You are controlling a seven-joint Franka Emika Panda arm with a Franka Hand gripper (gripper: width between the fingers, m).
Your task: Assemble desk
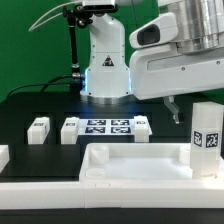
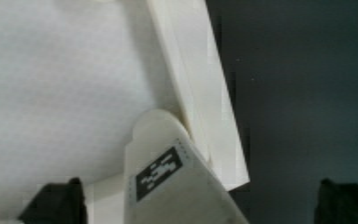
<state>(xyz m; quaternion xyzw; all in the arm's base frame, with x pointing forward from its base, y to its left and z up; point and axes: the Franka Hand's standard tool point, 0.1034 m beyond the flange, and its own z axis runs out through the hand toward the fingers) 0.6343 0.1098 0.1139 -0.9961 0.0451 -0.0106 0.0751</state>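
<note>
Hovering over a corner of the white top (image 1: pixel 130 160), the robot arm's (image 1: pixel 185 55) end effector (image 2: pixel 204 196) stands open, its 2 dark fingers (image 2: pixel 60 197) spread wide on either side of a tagged leg (image 1: pixel 207 135) and gripping nothing. The top lies flat on the black desk (image 1: pixel 30 105), close to the camera in the exterior view and toward that view's right. The leg stands upright at the exterior view's right end of the top, its black-and-white tag facing the camera. Whether it is fully seated in a corner socket cannot be told. In the wrist view the leg's tagged face shows between the fingers, just beside the top's raised rim (image 2: pixel 197 80), with a clear gap to each finger. 3 more legs lie on the desk beyond the top. An outer leg (image 1: pixel 38 126) and an inner leg (image 1: pixel 68 128) sit on the exterior view's left of the marker board (image 1: pixel 105 127), and a lone leg (image 1: pixel 142 126) sits just beside the board's other end. The arm's white base (image 1: pixel 105 65) rises behind the marker board, lit by a blue glow. A long white rail (image 1: pixel 60 197) runs along the front, nearer the camera than the top.
</note>
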